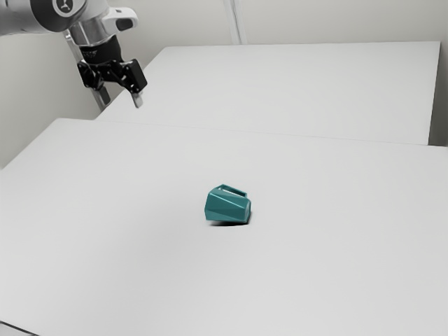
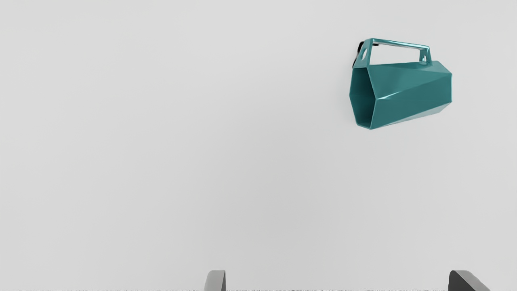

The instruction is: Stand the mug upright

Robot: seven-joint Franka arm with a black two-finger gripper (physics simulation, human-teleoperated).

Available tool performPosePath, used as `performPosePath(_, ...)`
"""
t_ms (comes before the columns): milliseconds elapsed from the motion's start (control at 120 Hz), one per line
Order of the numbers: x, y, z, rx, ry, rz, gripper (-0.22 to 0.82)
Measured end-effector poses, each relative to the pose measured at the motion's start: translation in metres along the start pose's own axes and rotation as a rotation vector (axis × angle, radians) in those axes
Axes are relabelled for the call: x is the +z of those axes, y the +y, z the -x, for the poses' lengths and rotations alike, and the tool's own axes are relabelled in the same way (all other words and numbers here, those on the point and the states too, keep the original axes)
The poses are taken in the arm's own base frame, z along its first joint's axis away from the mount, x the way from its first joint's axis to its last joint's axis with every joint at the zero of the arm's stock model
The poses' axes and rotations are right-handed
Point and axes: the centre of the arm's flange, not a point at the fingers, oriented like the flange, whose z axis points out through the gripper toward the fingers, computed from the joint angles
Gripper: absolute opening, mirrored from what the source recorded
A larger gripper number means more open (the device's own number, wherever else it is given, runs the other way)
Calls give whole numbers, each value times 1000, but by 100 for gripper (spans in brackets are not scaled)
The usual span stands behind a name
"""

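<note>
Hanging at the exterior view's upper left, the fingers (image 1: 138, 100) sit high above the surface (image 1: 105, 245) at the end of the arm (image 1: 31, 17), well apart from the mug (image 1: 227, 206). The teal, faceted mug lies on its side near the middle of that view, its wider end toward the exterior view's left and its base toward the right, with the handle (image 1: 233, 190) along its upper side. A thin dark shadow runs beneath it. Behind stands another flat white top (image 1: 294, 91), with pale walls (image 1: 189, 21) beyond.

From the wrist view, the fingers (image 2: 216, 281) are spread wide, bare surface between their tips, holding nothing. The mug rests out ahead of them, touching neither, closer to one finger's side. Its hollow mouth shows, and the handle sticks out on the side away from the fingertips.
</note>
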Motion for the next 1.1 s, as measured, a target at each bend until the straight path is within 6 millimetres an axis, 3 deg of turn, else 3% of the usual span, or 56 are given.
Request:
performPosePath(233,20,9,2,29,-6,50,60)
performPosePath(375,57,13,4,46,30,177,60)
performPosePath(650,122,-19,6,-8,118,449,60)
performPosePath(1100,232,-19,3,44,232,680,60)
